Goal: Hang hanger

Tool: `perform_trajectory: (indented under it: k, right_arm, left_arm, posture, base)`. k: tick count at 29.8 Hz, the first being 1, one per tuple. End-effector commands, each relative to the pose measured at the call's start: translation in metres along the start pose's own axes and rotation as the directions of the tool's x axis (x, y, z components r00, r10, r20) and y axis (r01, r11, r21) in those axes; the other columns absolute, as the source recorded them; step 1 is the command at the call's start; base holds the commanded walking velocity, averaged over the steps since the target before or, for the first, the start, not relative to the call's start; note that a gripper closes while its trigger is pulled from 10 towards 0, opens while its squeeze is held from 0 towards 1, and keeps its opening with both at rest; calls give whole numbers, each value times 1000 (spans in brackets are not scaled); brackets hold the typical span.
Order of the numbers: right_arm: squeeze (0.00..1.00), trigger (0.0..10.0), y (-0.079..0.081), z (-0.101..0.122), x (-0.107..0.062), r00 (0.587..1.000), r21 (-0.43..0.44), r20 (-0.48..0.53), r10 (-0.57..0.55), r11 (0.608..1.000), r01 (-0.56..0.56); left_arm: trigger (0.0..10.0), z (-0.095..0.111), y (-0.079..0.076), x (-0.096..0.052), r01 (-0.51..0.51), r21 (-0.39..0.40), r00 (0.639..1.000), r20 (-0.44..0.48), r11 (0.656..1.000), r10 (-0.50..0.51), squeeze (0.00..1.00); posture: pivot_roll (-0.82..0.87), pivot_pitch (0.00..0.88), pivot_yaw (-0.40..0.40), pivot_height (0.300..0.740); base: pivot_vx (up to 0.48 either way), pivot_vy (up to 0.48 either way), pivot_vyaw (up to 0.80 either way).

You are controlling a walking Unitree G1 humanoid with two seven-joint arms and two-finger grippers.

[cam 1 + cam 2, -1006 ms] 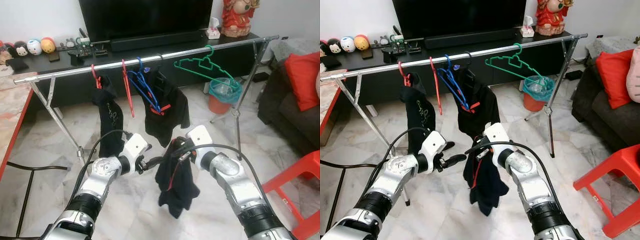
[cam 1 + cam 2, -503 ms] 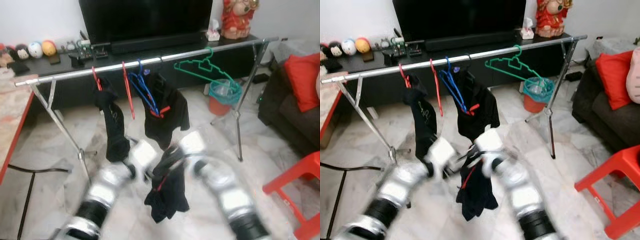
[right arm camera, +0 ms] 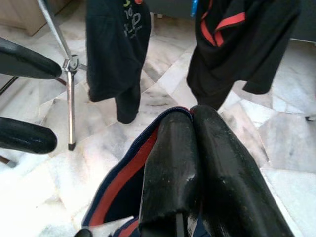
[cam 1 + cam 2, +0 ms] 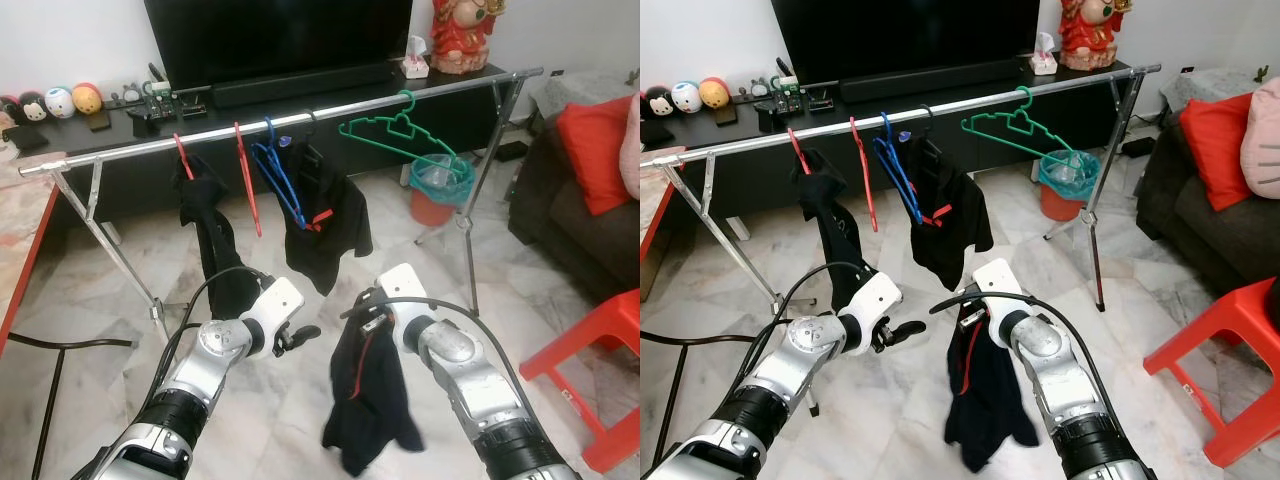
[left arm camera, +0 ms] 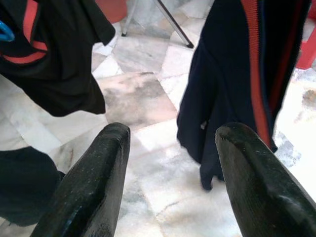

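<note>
The right hand (image 4: 365, 318) is clenched on a dark garment with red trim (image 4: 367, 395), which hangs from it low in front of the rail (image 4: 300, 116) and well short of it. The left hand (image 4: 297, 336) is released, fingers spread, just beside the garment. On the rail hang two red hangers (image 4: 246, 175), one blue hanger (image 4: 283, 182), one green hanger (image 4: 405, 130) and two dark garments (image 4: 322, 222).

The floor (image 4: 90, 300) is pale marble tile with brown veins. Against the white wall (image 4: 70, 40) runs a long black TV cabinet (image 4: 470, 85) carrying a large dark television (image 4: 280, 40) in the middle, small round toys (image 4: 60, 100) at its left end and a red figurine (image 4: 462, 35) at its right end. A dark sofa (image 4: 575, 230) with a red cushion (image 4: 600, 150) stands at the right, with a red plastic stool (image 4: 600, 370) near it.
</note>
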State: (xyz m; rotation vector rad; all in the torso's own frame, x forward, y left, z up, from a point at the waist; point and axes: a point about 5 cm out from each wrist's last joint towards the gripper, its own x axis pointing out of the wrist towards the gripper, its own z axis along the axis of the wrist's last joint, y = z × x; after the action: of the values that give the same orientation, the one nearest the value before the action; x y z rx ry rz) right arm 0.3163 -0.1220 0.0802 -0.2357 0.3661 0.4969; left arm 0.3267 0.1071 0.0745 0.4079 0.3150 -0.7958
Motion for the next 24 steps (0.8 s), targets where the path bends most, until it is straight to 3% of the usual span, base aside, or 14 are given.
perform_trajectory:
  k: [1, 6, 13, 18, 24]
  right_arm:
    - [0, 10000, 4, 10, 4, 999, -16, 15, 29, 999, -29]
    - [0, 10000, 10, 6, 6, 998, -9, 13, 59, 998, -59]
    - [0, 10000, 18, 15, 12, 998, 15, 43, 53, 998, -54]
    - [0, 10000, 23, 18, 15, 998, 21, 55, 44, 999, -45]
    - [0, 10000, 24, 19, 16, 998, 23, 57, 39, 999, -40]
  left_arm:
    - [10000, -3, -3, -2, 30, 2, 999, -21, 1000, -30, 0]
    - [10000, -7, -17, 1, 114, -12, 992, -45, 993, -114, 0]
    - [10000, -3, -34, 15, 148, -122, 988, -28, 981, -153, 0]
    - [10000, -3, -38, 21, 113, -204, 990, -56, 972, -127, 0]
    - [10000, -4, -39, 22, 75, -211, 993, -76, 975, -93, 0]
  posture:
    - [34, 5, 59, 740]
    - [32, 8, 61, 740]
    - [16, 13, 70, 740]
    - [16, 19, 71, 740]
    - [16, 18, 71, 740]
  base:
    - [0, 0, 0]
    - [0, 0, 0]
    - [0, 0, 0]
    - [0, 0, 0]
    - [0, 0, 0]
